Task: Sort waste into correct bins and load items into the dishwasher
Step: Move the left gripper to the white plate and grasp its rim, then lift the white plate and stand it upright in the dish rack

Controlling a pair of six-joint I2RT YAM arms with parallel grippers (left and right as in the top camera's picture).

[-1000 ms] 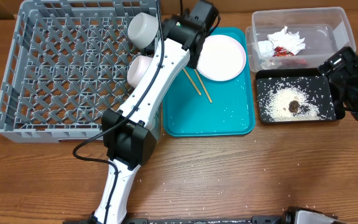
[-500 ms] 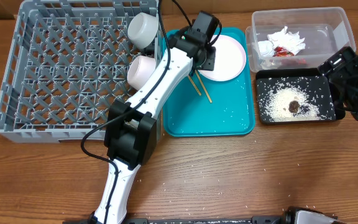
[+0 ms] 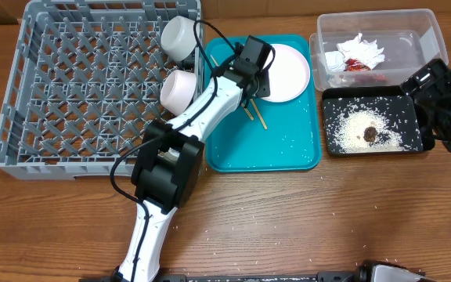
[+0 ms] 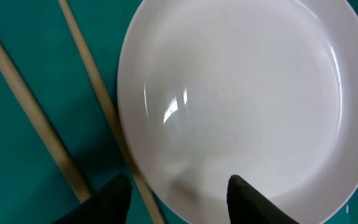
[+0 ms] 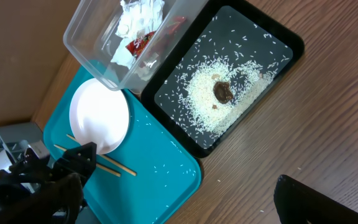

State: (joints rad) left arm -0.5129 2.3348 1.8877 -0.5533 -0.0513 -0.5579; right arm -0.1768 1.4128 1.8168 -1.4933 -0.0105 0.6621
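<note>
Left wrist | plate rnd, glossy pale white | chopsticks thin, beside

Grey dish rack at left holds a white bowl and a pinkish bowl by its right wall; pale plate lies flat, chopsticks just beside; clear tub holds napkin and red wrapper; black tray holds rice and brown lump.

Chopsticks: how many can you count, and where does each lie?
2 chopsticks, side by side on the teal tray: one beside the plate's rim, the other farther out. None appears hidden.
</note>
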